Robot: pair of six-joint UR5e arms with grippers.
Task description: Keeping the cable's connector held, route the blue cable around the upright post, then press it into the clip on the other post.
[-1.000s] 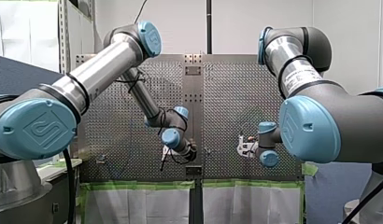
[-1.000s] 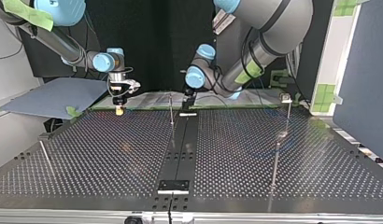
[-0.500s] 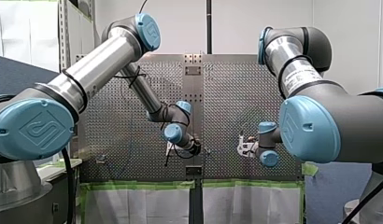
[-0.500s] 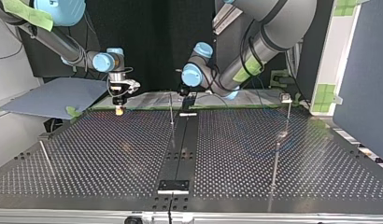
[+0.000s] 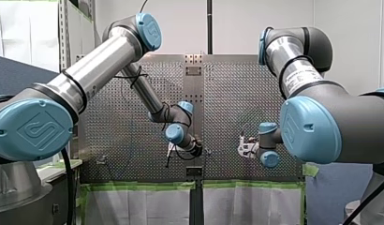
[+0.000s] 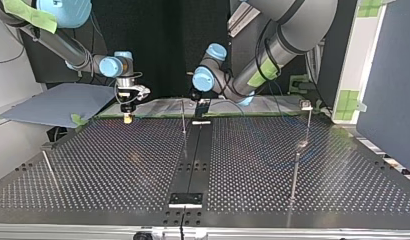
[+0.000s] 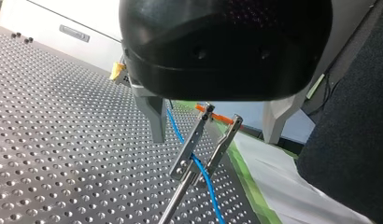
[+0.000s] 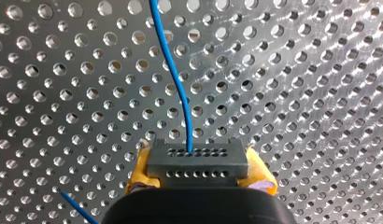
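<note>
Perforated tabletop (image 8: 297, 70). Blue cable (image 8: 173, 79): thin, judged limp and light; best held by rigid connector (image 8: 197, 163), clamped between right fingers (image 8: 262, 175). Left fingers (image 7: 154, 114) spread wide, clip (image 7: 203, 144) ahead between them.

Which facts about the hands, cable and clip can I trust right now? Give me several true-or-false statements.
1. My right hand is shut on the connector. True.
2. The connector is white. False: it is dark grey, between yellow pads.
3. The blue cable leaves the connector's face away from the hand. True.
4. My left hand pinches the blue cable. False: its fingers stand wide apart and the cable passes between them unpinched.
5. The clip has green tips. False: orange.
</note>
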